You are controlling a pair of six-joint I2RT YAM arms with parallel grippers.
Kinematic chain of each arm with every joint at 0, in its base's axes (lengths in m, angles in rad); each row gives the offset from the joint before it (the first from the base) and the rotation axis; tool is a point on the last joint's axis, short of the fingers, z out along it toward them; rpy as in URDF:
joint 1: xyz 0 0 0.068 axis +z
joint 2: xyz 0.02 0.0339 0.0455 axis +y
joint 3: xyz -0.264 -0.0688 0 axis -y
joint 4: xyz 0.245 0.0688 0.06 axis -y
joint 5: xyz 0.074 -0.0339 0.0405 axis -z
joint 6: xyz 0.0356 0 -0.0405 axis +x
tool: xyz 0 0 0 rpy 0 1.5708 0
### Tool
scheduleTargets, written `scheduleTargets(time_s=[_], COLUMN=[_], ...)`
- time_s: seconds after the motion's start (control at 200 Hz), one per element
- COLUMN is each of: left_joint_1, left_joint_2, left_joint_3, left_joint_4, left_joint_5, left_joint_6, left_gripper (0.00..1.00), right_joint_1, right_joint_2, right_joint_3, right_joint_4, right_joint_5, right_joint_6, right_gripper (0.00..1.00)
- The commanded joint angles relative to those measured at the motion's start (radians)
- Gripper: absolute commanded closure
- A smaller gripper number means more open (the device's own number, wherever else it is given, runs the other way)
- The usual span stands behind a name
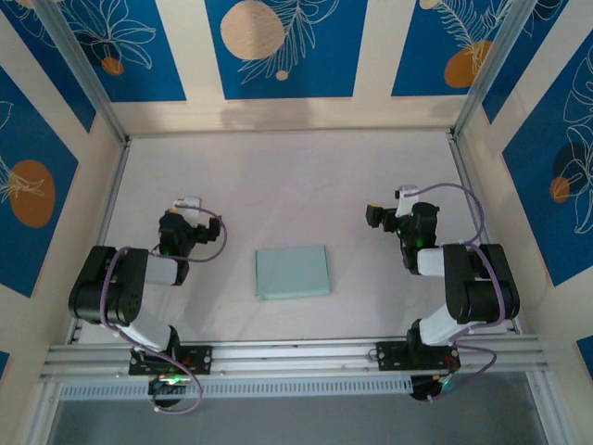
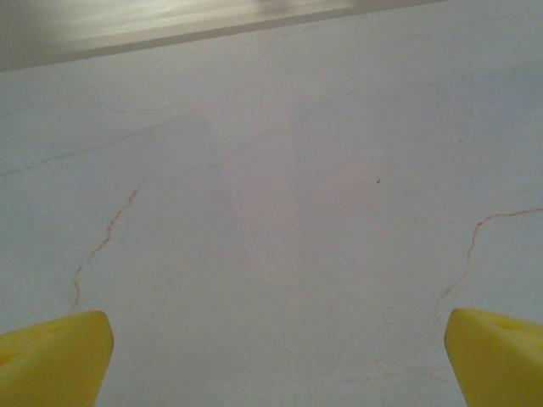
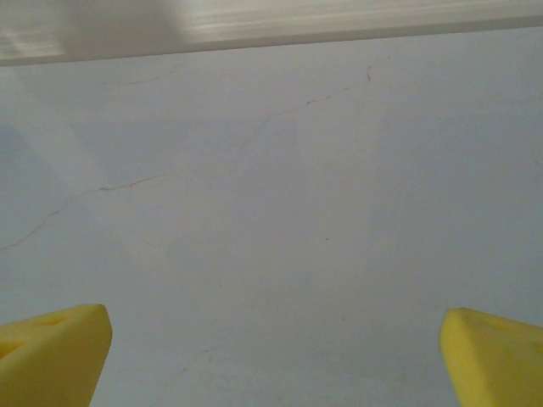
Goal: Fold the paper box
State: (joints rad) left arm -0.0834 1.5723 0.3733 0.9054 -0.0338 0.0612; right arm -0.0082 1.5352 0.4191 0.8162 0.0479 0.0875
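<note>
Paper box [image 1: 293, 272]: folded flat, a pale mint-green rectangle; lies on the table [image 1: 278, 176] just below the centre of the top view, between the two arms and apart from both.
Left gripper [image 2: 276, 365]: jaws spread wide, empty; yellow fingertips [image 2: 51, 360] at the lower corners of its wrist view, over pale table.
Right gripper [image 3: 276, 360]: jaws spread wide, empty; yellow fingertips [image 3: 496, 356] at the lower corners; hairline cracks cross the surface ahead.

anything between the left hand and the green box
Nothing. In the top view the table is bare from the left hand to the green box.
</note>
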Motion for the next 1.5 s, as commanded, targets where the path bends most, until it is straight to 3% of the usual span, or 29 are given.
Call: scheduleTargets(time_s=[0.0,1.496], left_joint_1=[0.016,0.021], left_joint_2=[-0.002,-0.012], left_joint_3=[0.027,0.008], left_joint_4=[-0.011,0.013], left_joint_5=[0.009,0.014], left_joint_6=[-0.006,-0.008], left_gripper=[0.00,0.00], right_joint_1=[-0.010,0.004], right_joint_2=[-0.008,-0.014], right_joint_3=[0.006,-0.002], right_joint_4=[-0.020,-0.015], right_joint_5=[-0.012,0.011], right_joint_6=[0.011,0.007], right_gripper=[0.01,0.01])
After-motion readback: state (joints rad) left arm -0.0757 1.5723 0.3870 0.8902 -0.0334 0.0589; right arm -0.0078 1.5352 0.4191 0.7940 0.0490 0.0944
